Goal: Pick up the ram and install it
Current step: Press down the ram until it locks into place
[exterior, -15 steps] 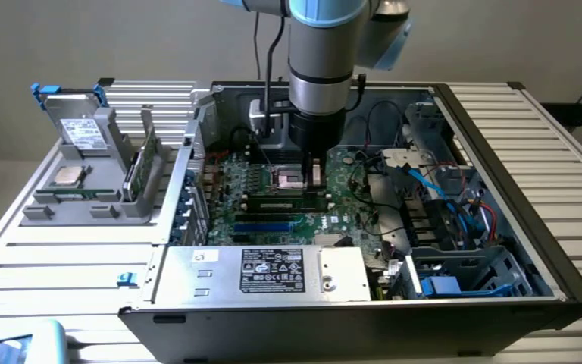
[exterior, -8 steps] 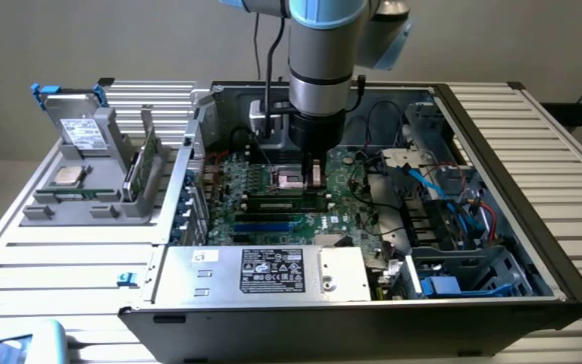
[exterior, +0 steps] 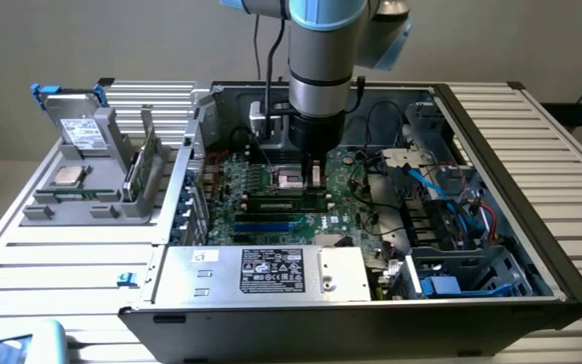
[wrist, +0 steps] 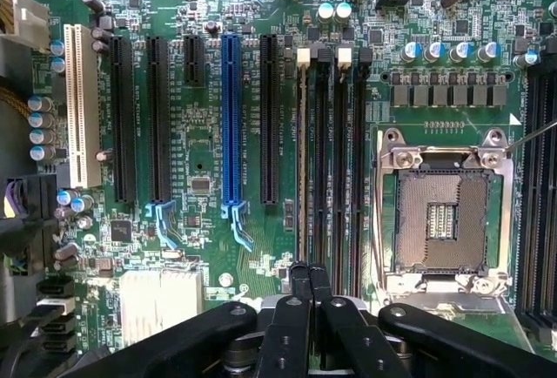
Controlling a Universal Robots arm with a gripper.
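Exterior view: the arm reaches down into the open case point(exterior: 559, 262), and its pincer point(exterior: 317, 176) hangs just over the motherboard point(exterior: 352, 182), beside the empty processor socket point(exterior: 293, 180). The ram point(exterior: 145, 163), a thin green stick, stands on edge in a memory slot on the motherboard, under the pincer. It is inside the case and right by the pincer.

In the wrist view the pincer point(wrist: 309, 278) is closed, its two black fingertips point(wrist: 300, 275) pressed together with nothing between them. It sits over the near end of the memory slots point(wrist: 335, 160), which run alongside the socket point(wrist: 442, 217). The slot nearest the black expansion slot point(wrist: 269, 117) shows a pale strip along its length. That is the top edge of the stick.

By my reading the pick-up is done: the stick stands in the slot and the pincer is empty. Taking it calls for open jaws set across the stick's thin faces, square to it so it lifts straight out. Seating it calls for the stick's long edge to line up with one slot, with the end latches open and the push straight down. A tilted stick could jam or miss the slot.
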